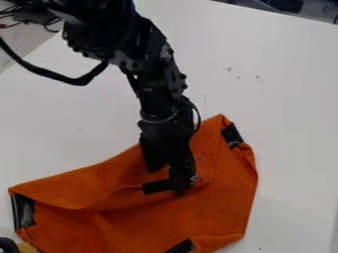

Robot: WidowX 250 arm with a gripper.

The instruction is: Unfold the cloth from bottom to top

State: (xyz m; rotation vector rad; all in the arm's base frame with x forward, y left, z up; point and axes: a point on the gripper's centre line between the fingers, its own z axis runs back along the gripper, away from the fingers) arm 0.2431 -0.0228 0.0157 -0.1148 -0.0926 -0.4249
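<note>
A white tabletop [294, 108] spreads across the view, a few small dark specks [257, 77] on it. Past its upper left edge, thin black and red cables [12, 23] lie over a greyish surface [25, 43]; dark, unclear shapes [287, 5] sit beyond the top right edge.

Enters from the upper left, well above the fingers, as a black WidowX 250 arm [148, 49]. Bends and runs down at a steep slant to the wrist [158, 104], directly above the fingers. Carries the black two-finger gripper [169, 179] pointed downward, leaning slightly rightward in view. Presents fingers [153, 157] parted, with a narrow gap between the tips.
</note>
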